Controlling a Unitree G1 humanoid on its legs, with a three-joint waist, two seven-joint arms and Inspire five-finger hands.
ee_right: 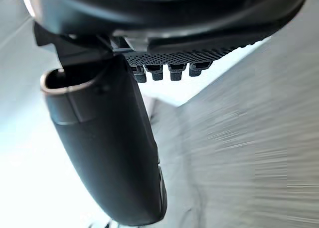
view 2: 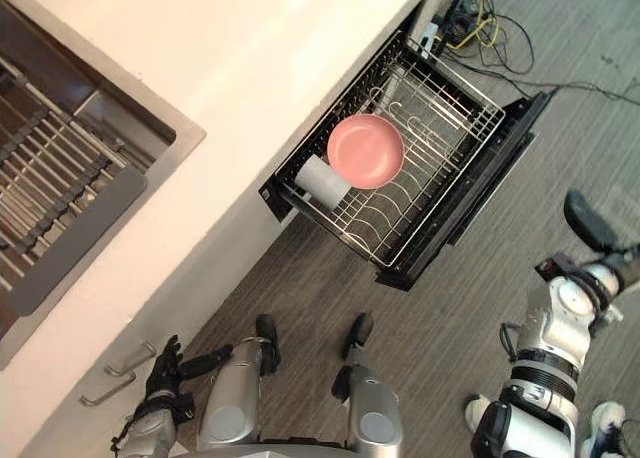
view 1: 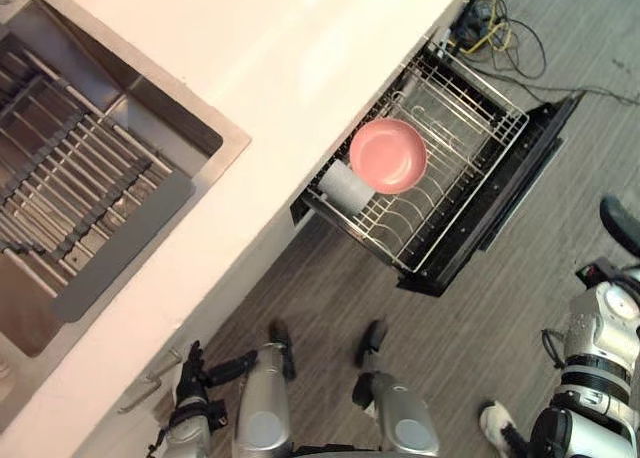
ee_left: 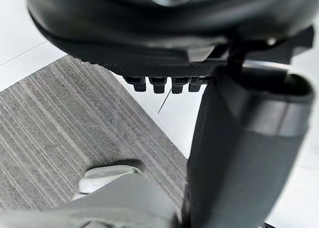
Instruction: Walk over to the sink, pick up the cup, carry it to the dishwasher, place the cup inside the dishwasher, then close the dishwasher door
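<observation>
A white cup (view 1: 345,186) lies on its side in the pulled-out wire rack (view 1: 470,118) of the dishwasher, beside a pink bowl (view 1: 388,155). The dark dishwasher door (view 1: 505,203) hangs open past the rack. My left hand (view 1: 190,378) hangs low by the cabinet front with its fingers spread and holds nothing. Off to the right of the dishwasher, my right hand (view 1: 622,223) is raised over the floor. Its thumb (ee_right: 107,148) and fingers (ee_right: 164,71) stand straight and grip nothing.
A steel sink (view 1: 120,98) with a dark grid inside is set in the white counter (view 1: 300,48) at the left. Two metal cabinet handles (view 2: 120,373) sit near my left hand. Cables (view 1: 500,28) lie on the grey floor behind the dishwasher. A white shoe (view 1: 492,418) shows at lower right.
</observation>
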